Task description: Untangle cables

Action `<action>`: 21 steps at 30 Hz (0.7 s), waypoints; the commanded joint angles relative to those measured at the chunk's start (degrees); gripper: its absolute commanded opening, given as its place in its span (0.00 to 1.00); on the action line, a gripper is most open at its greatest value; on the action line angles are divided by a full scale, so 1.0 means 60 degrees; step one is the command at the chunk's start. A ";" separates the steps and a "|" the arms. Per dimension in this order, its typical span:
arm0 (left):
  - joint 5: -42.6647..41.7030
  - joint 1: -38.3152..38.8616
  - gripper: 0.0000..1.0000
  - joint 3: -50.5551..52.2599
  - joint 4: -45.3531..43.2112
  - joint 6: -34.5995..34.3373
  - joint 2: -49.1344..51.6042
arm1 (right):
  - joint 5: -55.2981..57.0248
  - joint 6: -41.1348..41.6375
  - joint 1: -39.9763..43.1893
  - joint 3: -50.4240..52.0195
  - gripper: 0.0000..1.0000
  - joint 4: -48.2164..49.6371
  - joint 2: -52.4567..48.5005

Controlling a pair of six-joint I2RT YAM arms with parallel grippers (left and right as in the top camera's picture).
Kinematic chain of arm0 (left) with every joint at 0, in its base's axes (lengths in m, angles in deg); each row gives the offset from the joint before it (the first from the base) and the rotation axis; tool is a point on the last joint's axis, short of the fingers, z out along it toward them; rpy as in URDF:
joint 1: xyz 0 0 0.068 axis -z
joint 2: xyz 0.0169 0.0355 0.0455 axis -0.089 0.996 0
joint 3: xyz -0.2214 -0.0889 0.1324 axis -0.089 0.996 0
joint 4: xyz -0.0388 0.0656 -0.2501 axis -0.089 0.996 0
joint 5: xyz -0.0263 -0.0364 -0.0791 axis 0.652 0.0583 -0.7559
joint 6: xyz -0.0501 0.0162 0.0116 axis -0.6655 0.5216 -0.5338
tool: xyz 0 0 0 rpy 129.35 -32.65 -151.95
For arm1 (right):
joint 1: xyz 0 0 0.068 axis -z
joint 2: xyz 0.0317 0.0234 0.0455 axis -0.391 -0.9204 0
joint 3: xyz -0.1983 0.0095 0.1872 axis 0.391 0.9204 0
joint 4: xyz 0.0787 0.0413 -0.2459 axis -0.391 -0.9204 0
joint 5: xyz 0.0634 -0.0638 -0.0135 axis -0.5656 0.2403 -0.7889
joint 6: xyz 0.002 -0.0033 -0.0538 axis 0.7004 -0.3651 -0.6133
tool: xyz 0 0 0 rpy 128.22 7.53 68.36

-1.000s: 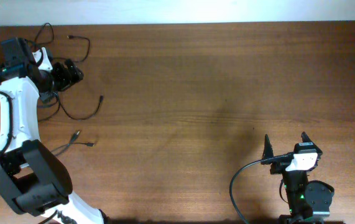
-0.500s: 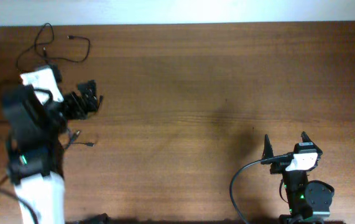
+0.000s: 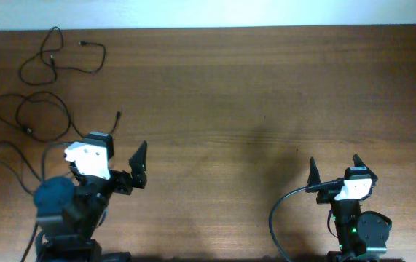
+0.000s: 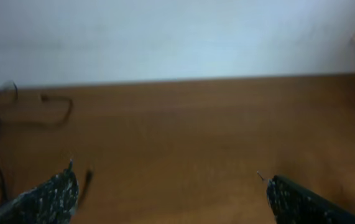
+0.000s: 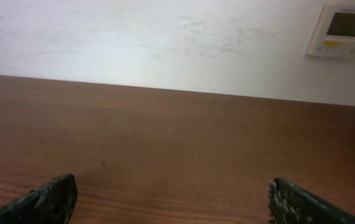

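Two thin black cables lie at the table's back left. One cable [image 3: 62,54] loops near the far edge and also shows in the left wrist view [image 4: 53,118]. The other cable [image 3: 29,116] forms loops below it, with one end [image 3: 118,115] pointing toward the middle; that end shows blurred beside my left finger [image 4: 87,180]. The two cables lie apart. My left gripper [image 3: 118,151] [image 4: 171,193] is open and empty, at the front left, just short of that cable end. My right gripper [image 3: 335,169] [image 5: 171,193] is open and empty at the front right.
Brown wooden table [image 3: 251,94] with a white wall along its far edge. A black robot lead [image 3: 277,218] curves beside the right arm's base. A wall control panel [image 5: 345,28] hangs at the back right.
My left arm has pulled back from the cables at the back left to the front left. The second cable now lies spread in loops on the table. The right arm has not moved.
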 commanded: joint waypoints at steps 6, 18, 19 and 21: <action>0.0124 0.0892 0.99 0.2430 -0.2805 0.0138 -0.0980 | -0.0058 -0.0036 0.0007 0.0047 0.98 -0.0055 0.0066; 0.1206 0.0980 0.99 0.6175 -0.7147 -0.0648 -0.3100 | -0.0058 -0.0036 0.0007 0.0047 0.98 -0.0055 0.0062; 0.1220 0.0980 0.99 0.6258 -0.7144 -0.0648 -0.3202 | -0.0058 -0.0036 0.0007 0.0047 0.98 -0.0055 0.0062; 0.1228 0.0980 0.99 0.6590 -0.7333 -0.0648 -0.3450 | -0.0055 -0.0036 0.0007 0.0047 0.98 -0.0055 0.0066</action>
